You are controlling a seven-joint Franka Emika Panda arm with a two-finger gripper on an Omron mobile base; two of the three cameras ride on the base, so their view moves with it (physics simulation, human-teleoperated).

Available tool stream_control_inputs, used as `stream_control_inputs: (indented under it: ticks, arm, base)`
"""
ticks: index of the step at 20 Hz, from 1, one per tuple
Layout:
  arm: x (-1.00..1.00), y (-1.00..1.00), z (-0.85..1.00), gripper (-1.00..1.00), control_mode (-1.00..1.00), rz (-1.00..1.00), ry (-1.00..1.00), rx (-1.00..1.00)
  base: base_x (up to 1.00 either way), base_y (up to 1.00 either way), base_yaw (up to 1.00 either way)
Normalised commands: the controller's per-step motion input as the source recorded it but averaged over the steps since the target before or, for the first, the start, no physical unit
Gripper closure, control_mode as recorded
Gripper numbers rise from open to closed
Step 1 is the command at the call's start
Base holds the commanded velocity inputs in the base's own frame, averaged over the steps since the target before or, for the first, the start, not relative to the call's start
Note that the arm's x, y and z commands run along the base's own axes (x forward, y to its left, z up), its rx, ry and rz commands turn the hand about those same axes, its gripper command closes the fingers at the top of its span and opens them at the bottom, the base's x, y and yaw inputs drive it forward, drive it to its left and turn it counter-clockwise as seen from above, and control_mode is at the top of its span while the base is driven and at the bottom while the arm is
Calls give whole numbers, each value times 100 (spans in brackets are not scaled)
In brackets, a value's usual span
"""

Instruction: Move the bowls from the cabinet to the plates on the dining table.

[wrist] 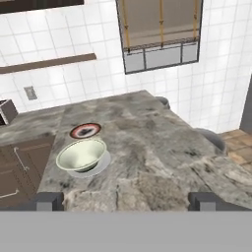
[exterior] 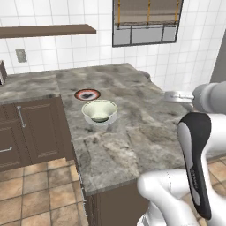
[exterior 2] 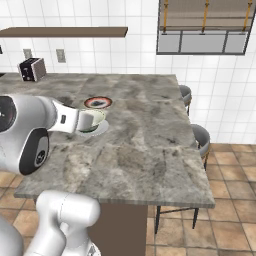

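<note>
Gripper (wrist: 126, 201) at bottom of hand view, two dark fingertips (wrist: 49, 201) spread wide apart, nothing between them, open and empty, hanging above near end of dining table (wrist: 162, 147). Same grey-brown mottled stone top in left base view (exterior: 132, 128) and right base view (exterior 2: 150, 150), white arm rising in front of it in both. Cream-white bowl (exterior: 99, 111) with greenish inside and thin dark rim sitting upright on white plate (exterior: 98, 122), only plate edge peeking out under it; same bowl in hand view (wrist: 81, 154) on plate (wrist: 91, 170), and in right base view (exterior 2: 94, 120) partly hidden behind white wrist, plate rim (exterior 2: 101, 130) showing below. Red-rimmed plate (exterior: 87, 94) with dark centre just beyond bowl, near but not touching, bare; also seen in right base view (exterior 2: 98, 103) and hand view (wrist: 85, 131). Low brown drawer units (exterior: 31, 132) with silver handles left of table. Brown wall shelf (exterior: 48, 30) on white tile. Window with blind (exterior: 147, 22) behind table. Grey stools (exterior 2: 199, 137) along table's right side. Toaster (exterior 2: 32, 69) on far counter.
</note>
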Motion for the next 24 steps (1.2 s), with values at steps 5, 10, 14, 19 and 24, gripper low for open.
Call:
stream_control_inputs:
  ticks: [5,10,14,19,24]
  arm:
    - [-29,-3,14,-100,-100,-3,-3,0]
    - [-23,0,8,-100,-100,-6,0,0]
    - [0,0,0,-100,100,0,0,0]
    - [0,0,0,-100,100,0,0,0]
    - [0,0,0,-100,100,0,0,0]
  base:
    - [0,0,0]
    - [0,0,0]
    - [-22,0,-3]
    - [-38,-2,-1]
    - [-62,-40,-3]
